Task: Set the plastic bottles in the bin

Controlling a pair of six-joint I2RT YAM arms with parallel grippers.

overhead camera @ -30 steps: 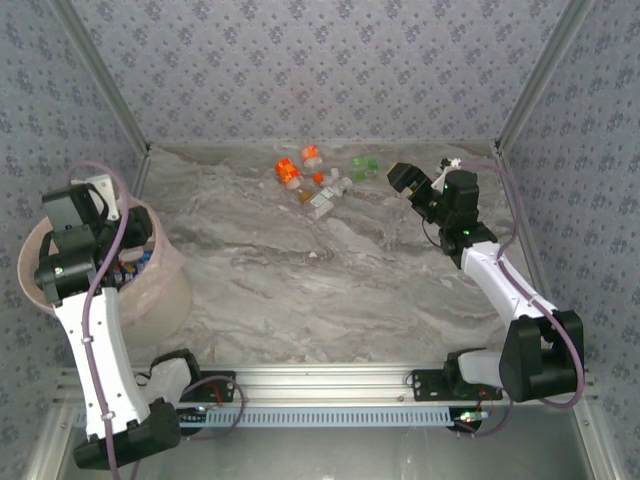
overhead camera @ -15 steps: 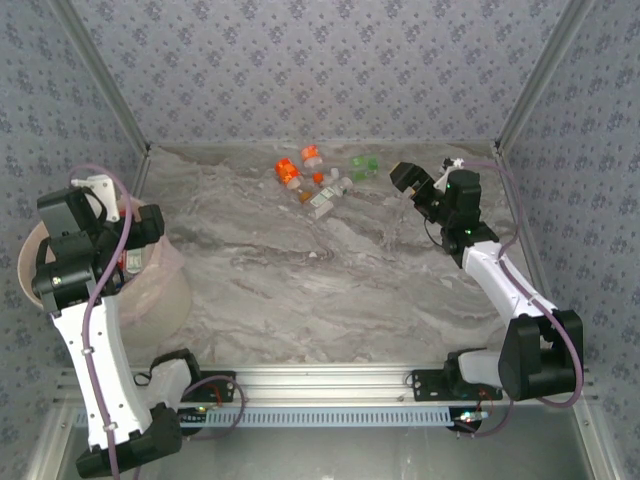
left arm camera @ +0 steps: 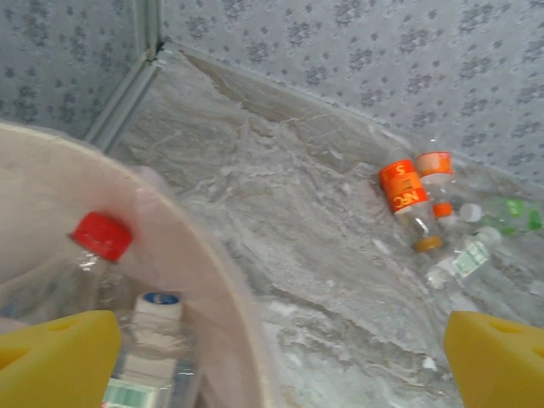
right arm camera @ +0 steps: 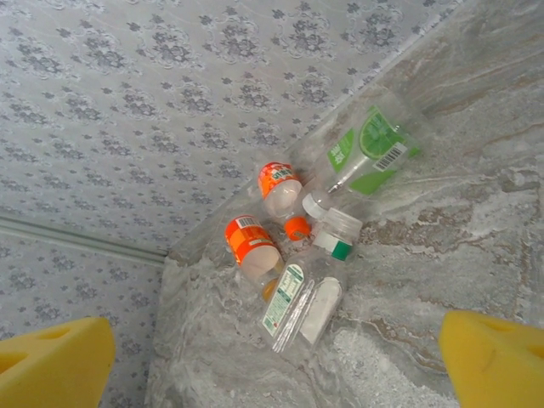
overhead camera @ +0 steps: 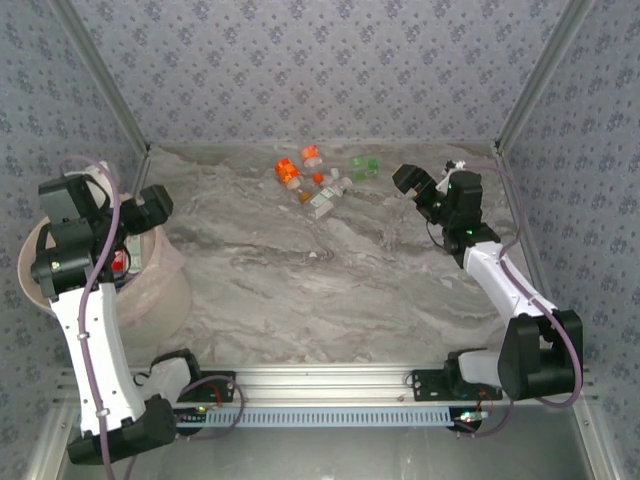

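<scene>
Currently, the small clear plastic bottles [overhead camera: 320, 203] lie near and left of the right arm's jaws, spread and empty, well apart from the left arm's jaws, likewise spread.

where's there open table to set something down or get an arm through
The middle and near part of the grey marbled table is bare, from the round pale pink plastic bin on the left across to the right arm. It is crowded at the far centre, where small clear plastic bottles cluster by the back wall.
</scene>
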